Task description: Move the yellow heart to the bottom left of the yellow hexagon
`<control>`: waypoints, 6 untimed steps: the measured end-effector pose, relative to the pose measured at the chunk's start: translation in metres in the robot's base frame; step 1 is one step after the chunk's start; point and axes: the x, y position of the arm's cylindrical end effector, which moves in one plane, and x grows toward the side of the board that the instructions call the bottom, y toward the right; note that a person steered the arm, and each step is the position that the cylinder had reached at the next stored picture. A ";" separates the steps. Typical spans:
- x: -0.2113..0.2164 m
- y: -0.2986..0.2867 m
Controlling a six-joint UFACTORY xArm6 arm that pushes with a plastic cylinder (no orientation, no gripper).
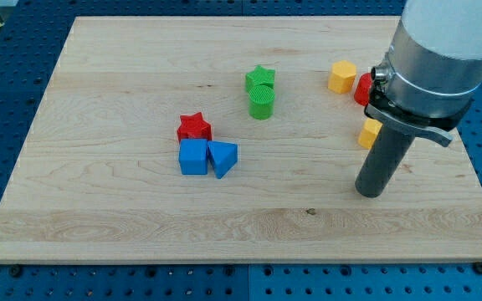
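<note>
A yellow hexagon (342,76) lies near the view's top right. A second yellow block (369,132), likely the yellow heart, sits below and right of it, half hidden behind my rod. My tip (371,191) rests on the board just below that block. A red block (363,88) peeks out right of the hexagon, mostly hidden by the arm.
A green star (260,79) touches a green cylinder (261,102) at the top centre. A red star (194,127), a blue cube (193,156) and a blue triangle (223,157) cluster left of centre. The wooden board (141,226) ends close to the view's right.
</note>
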 end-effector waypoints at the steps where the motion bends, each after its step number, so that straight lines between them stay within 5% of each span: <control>1: 0.002 0.023; 6: -0.032 0.070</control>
